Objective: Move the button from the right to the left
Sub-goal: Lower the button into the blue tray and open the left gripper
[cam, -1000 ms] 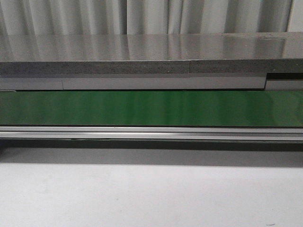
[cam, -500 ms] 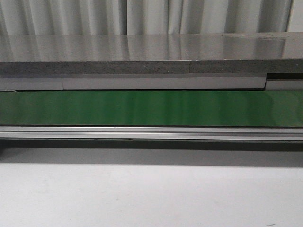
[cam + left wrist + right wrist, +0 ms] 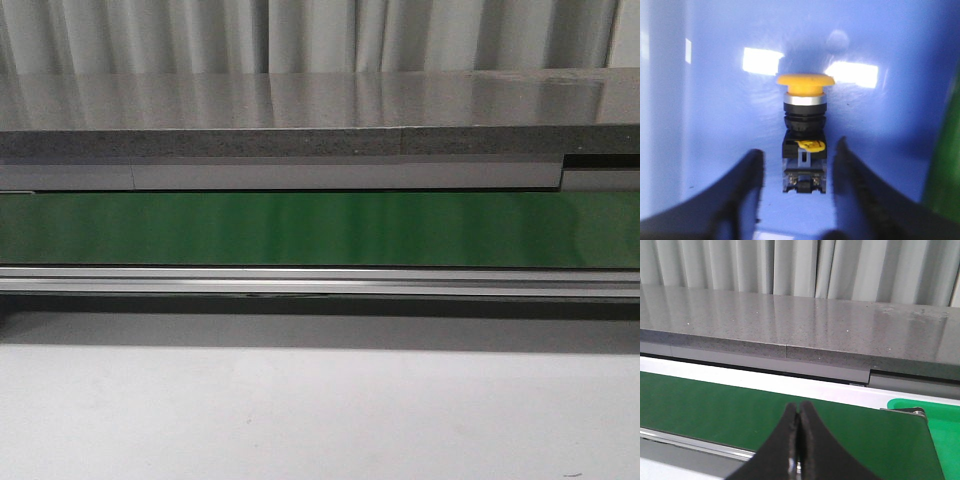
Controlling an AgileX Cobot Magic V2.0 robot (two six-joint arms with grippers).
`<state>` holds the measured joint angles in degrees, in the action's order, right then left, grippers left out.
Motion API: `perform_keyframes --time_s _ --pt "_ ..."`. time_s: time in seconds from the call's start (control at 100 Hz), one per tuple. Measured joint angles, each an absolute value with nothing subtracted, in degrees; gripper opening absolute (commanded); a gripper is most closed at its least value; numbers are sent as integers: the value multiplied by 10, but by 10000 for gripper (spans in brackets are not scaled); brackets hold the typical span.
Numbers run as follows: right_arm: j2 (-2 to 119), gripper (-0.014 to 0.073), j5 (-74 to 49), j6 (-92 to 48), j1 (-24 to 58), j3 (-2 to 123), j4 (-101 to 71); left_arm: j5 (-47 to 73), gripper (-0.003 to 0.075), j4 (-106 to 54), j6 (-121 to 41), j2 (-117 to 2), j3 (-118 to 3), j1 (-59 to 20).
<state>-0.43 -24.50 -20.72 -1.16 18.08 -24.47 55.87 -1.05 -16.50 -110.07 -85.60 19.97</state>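
1. Leftmost first: left gripper hangs over a blue surface, fingers spread apart, nothing clamped
2. button sits between the two fingers, its black switch body in the gap; a sliver of blue shows on each side, so I read it as not touching, though blur makes that uncertain
3. Long axis runs straight out along the fingers: terminals end nearest the wrist, yellow cap pointing away, beyond the tips
4. Left arm is plainly the nearer one; judgement: button already lies on the left side, either just set down or about to be gripped
5. Front view: green belt, no arm, no button
6. Right gripper pressed closed on nothing, above the belt, grey counter behind
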Motion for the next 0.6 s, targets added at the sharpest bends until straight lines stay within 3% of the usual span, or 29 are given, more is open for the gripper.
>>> perform_keyframes --time_s 0.05,0.4,0.6 --pt "-4 -58 -245 -207 -12 181 -245 560 -22 -11 -165 -1079 -856 200" --pt "-4 -58 -245 -207 -12 181 -245 565 -20 -100 -165 -925 -856 193" --pt "-4 -58 -245 -207 -12 181 -245 555 -20 -109 -165 -848 -854 137"
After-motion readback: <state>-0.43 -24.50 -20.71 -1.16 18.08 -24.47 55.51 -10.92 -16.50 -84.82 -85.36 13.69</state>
